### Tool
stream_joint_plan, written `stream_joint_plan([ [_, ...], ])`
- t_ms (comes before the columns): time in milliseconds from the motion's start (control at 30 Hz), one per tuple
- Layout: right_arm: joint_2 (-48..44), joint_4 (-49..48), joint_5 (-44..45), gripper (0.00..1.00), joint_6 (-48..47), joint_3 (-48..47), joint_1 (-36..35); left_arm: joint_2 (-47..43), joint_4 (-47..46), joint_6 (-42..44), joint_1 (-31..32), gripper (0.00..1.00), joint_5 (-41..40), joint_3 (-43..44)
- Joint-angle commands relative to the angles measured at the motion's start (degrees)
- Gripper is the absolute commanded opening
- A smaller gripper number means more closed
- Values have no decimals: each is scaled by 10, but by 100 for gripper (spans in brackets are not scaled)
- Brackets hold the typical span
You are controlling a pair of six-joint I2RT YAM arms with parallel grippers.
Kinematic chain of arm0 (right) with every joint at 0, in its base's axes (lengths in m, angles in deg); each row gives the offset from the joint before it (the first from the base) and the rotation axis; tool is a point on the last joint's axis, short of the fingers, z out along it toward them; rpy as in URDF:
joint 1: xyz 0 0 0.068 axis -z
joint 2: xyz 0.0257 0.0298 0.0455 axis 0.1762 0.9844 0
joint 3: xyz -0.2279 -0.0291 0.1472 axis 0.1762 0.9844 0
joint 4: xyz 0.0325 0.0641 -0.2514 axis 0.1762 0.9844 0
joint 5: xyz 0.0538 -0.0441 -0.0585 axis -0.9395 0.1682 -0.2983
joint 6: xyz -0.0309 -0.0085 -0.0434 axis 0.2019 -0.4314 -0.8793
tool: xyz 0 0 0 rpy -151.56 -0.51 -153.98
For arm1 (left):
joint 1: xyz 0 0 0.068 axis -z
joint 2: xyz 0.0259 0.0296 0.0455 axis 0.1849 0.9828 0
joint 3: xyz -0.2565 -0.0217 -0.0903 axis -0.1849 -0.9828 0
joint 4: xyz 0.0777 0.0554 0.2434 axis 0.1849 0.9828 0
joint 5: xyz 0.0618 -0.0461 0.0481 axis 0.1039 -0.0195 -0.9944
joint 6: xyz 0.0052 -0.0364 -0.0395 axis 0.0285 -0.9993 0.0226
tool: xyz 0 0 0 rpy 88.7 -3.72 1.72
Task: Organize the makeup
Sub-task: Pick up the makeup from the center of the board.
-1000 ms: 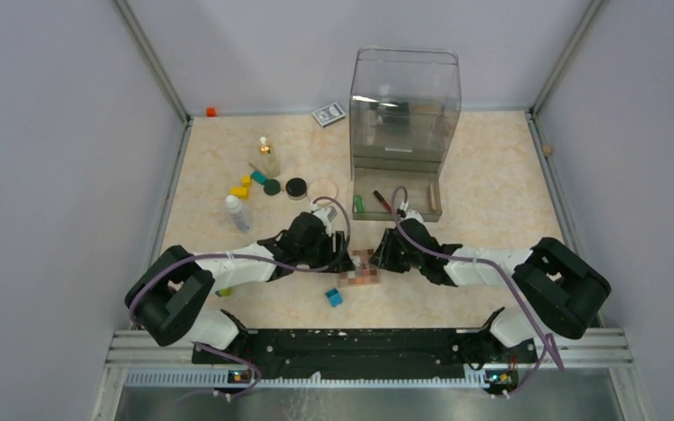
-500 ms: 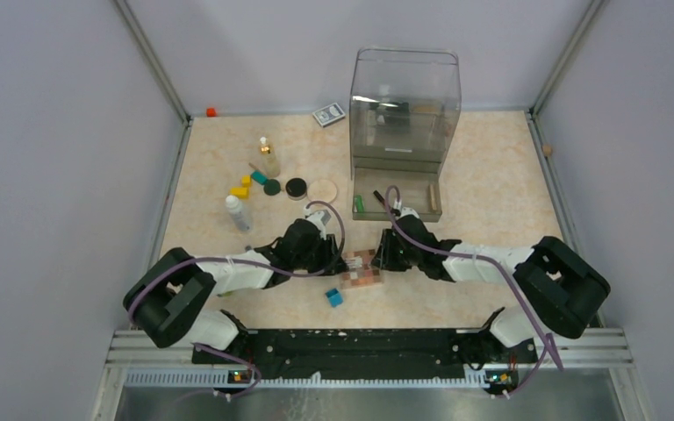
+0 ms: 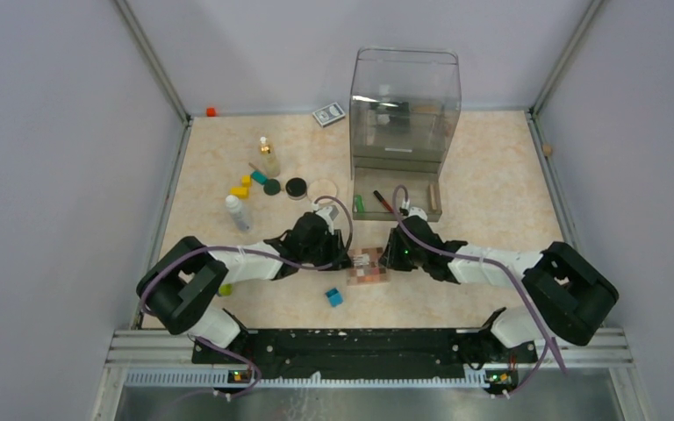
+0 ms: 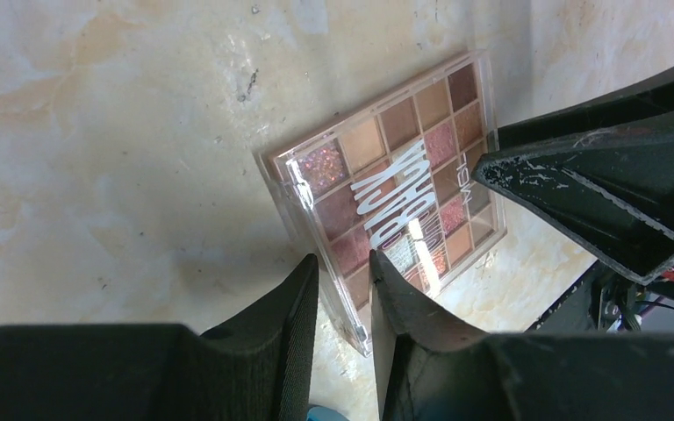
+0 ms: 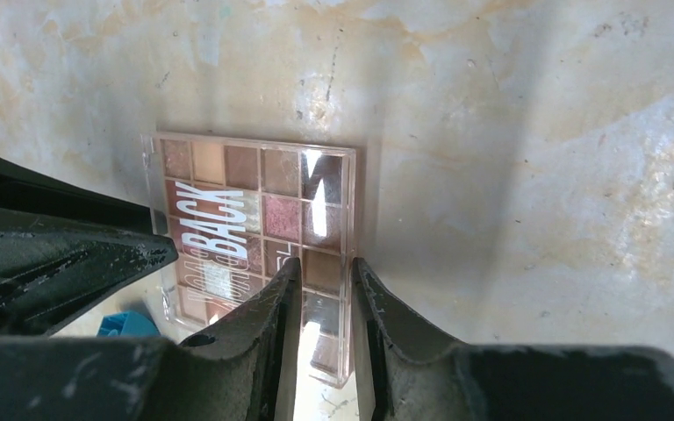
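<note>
Bright, even overhead light leaves soft shadows on the beige marbled desk point(image 3: 483, 175), while white glare streaks the clear-lidded pinkish checkered palette point(image 5: 254, 219).

Pinkish checkered palette point(image 3: 367, 267), closed, clear lid with white lettering, apart from white bottle point(image 3: 238, 213), black round compact point(image 3: 296, 186), gold-capped clear bottle point(image 3: 268, 159)
</note>
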Motion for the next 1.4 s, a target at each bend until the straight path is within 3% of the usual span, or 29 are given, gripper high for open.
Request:
stream_joint_plan([
  [0, -21, -11, -50, 21, 19, 6, -11, 38, 29, 7, 27, 33, 23, 22],
  [667, -138, 23, 6, 19, 27, 11, 5, 2, 63, 13, 56, 31, 5, 124],
  [1367, -143, 52, 4, 19, -7, -59, 53, 30, 76, 34, 56, 31, -12, 238],
])
